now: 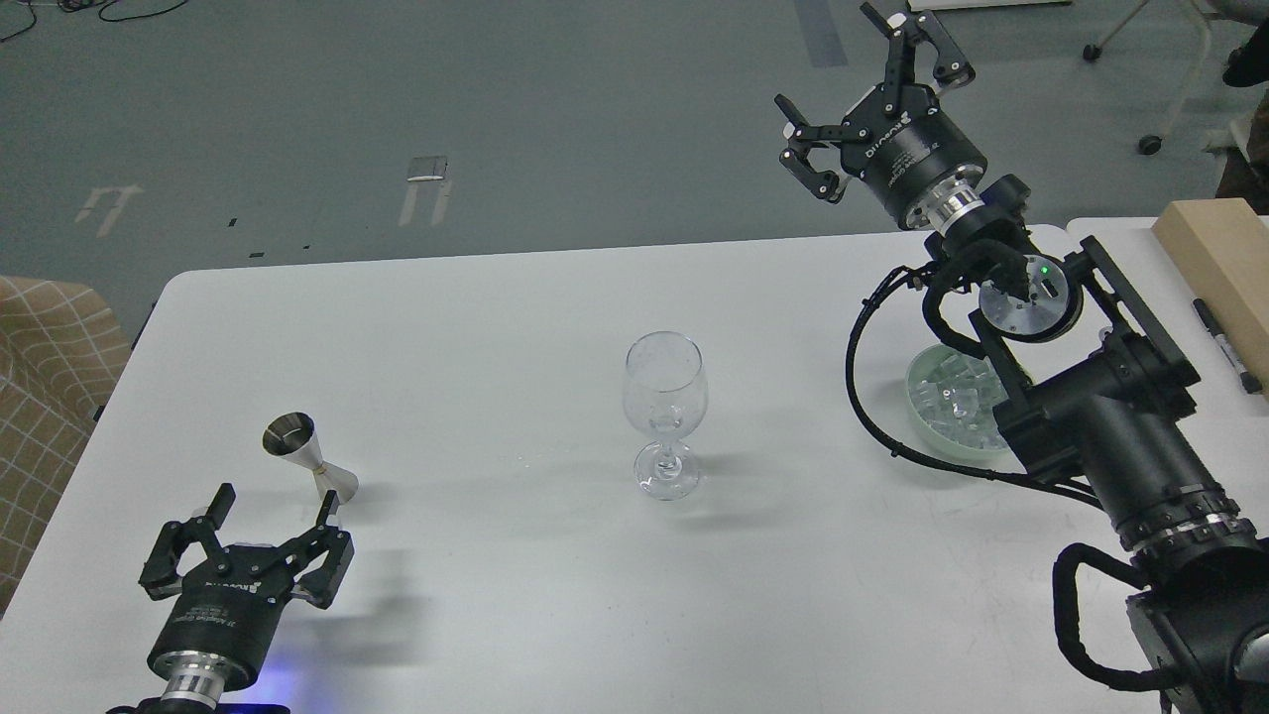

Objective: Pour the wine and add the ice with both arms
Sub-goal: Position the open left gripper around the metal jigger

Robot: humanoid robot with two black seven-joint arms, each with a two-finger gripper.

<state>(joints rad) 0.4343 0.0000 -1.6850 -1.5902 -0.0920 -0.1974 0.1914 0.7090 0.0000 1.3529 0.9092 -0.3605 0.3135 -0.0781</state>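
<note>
A clear stemmed wine glass (665, 412) stands upright in the middle of the white table (476, 307). A small steel jigger (308, 454) stands at the front left. Ice cubes (954, 402) lie in a pale round bowl (927, 428) at the right, partly hidden by my right arm. My left gripper (270, 504) is open and empty, just in front of the jigger and apart from it. My right gripper (861, 77) is open and empty, raised high beyond the table's far edge, above and behind the bowl.
A wooden block (1221, 258) and a black pen (1225, 345) lie at the table's right edge. A tan checked seat (45, 397) is left of the table. Chair wheels (1148, 145) stand on the floor at the back right.
</note>
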